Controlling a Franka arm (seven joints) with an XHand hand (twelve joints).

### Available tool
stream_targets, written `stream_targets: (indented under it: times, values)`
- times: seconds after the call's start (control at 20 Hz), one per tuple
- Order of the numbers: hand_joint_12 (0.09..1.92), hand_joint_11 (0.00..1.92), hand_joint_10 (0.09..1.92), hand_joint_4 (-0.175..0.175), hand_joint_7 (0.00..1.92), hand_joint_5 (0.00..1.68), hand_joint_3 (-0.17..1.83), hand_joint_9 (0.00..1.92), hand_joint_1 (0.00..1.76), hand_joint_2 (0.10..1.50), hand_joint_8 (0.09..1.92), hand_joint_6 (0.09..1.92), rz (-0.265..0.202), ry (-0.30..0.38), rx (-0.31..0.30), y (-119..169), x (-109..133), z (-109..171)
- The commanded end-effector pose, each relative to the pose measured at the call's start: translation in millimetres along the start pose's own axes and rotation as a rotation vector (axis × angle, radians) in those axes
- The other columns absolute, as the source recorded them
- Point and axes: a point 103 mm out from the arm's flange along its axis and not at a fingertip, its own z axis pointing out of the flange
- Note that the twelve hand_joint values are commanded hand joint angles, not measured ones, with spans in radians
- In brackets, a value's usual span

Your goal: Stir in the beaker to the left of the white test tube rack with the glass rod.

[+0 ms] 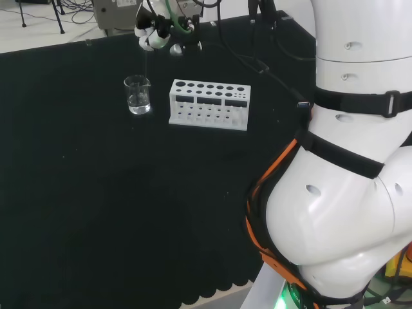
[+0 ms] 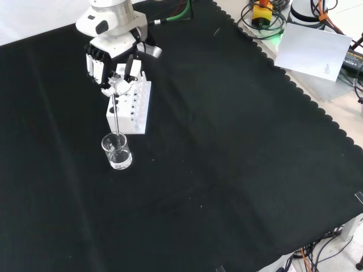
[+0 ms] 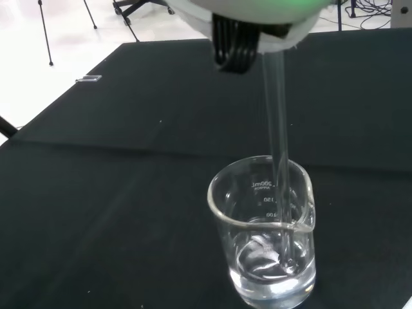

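Note:
A clear glass beaker (image 1: 138, 94) with a little clear liquid stands on the black cloth, left of the white test tube rack (image 1: 209, 104) in the head view. In the front view the beaker (image 2: 117, 151) is in front of the rack (image 2: 130, 109). The hand (image 2: 113, 67) hangs above the beaker, fingers curled round the top of a thin glass rod (image 2: 115, 116). In the wrist view the rod (image 3: 278, 141) runs down into the beaker (image 3: 264, 233), its tip in the liquid near the wall. In the head view the hand (image 1: 154, 32) is above and behind the beaker.
The arm's big white links (image 1: 347, 161) stand at the right of the head view. A sheet of paper (image 2: 315, 48) and cables (image 2: 266, 17) lie beyond the cloth's scalloped edge in the front view. A small clear piece (image 1: 88, 43) lies at the cloth's far edge.

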Motion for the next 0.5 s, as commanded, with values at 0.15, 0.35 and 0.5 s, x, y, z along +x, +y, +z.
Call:
stream_targets:
  times: [0.15,0.35,0.5]
  values:
    - [0.95,1.21,0.73,-0.175,1.19,1.10,0.59,1.65,1.30,0.76,1.08,0.67,-0.059,-0.012,0.012,28,29,13]
    - [0.95,1.21,0.73,-0.175,1.19,1.10,0.59,1.65,1.30,0.76,1.08,0.67,-0.073,-0.008,0.019,40,34,22]
    - [0.95,1.21,0.73,-0.175,1.19,1.09,0.59,1.65,1.30,0.76,1.07,0.67,-0.067,-0.005,0.024,44,30,26]
